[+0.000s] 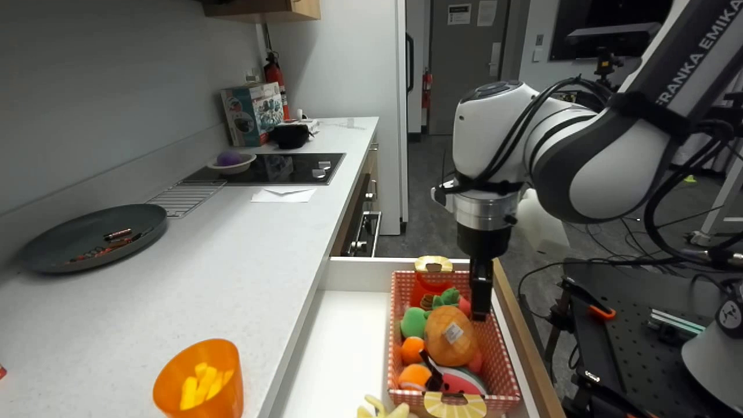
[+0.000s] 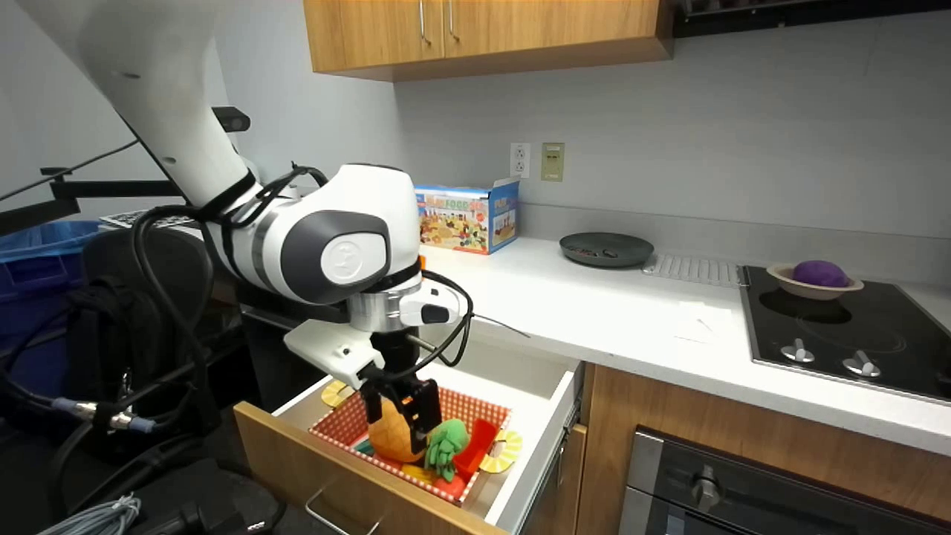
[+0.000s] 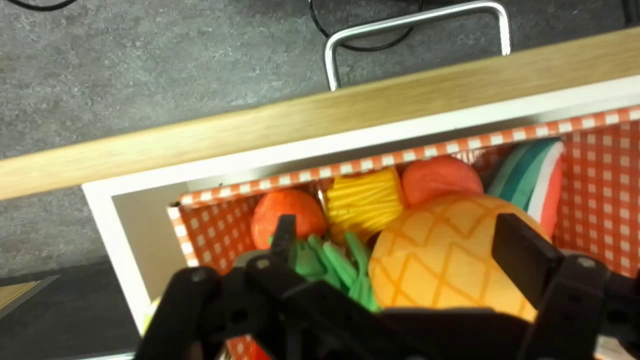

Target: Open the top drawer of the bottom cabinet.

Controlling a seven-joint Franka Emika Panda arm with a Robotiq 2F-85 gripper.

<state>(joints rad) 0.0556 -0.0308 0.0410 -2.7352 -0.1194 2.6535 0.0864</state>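
we have the gripper point(image 3: 405, 245) over the top drawer point(image 2: 349, 483), its fingers point(image 3: 522, 257) spread wide; whether they touch the orange pineapple toy point(image 3: 445, 255) beneath, we cannot tell. that toy sits in a red-and-white checked box point(image 3: 600, 190) with yellow tabs point(image 1: 455, 406) at its ends. sharing the box we make out green leaves point(image 3: 345, 270), a yellow ridged piece point(image 3: 367, 200), two reddish round pieces point(image 3: 290, 217), a striped watermelon slice point(image 3: 527, 175) and, in an exterior view, two orange balls point(image 1: 414, 377) and a green round piece point(image 1: 413, 322).

the box stands inside the drawer, just beside its front wall, and white drawer floor point(image 1: 348, 342) shows on the cabinet side. near it lies a pale yellow piece point(image 1: 383, 409), cut off by the edge of our view. the drawer itself stands open from the bottom cabinet point(image 2: 609, 446), its silver handle point(image 3: 415, 21) at the front.

up on the white worktop point(image 1: 232, 273) we find an orange cup point(image 1: 232, 400) with yellow sticks point(image 1: 203, 383) inside, a dark round tray point(image 1: 58, 241) bearing items point(image 1: 118, 234) too small for us to name, and a carton point(image 2: 464, 219) printed with food pictures. farther along, on the black cooktop point(image 2: 884, 349), a pale bowl point(image 2: 806, 290) holds a purple round thing point(image 2: 819, 273).
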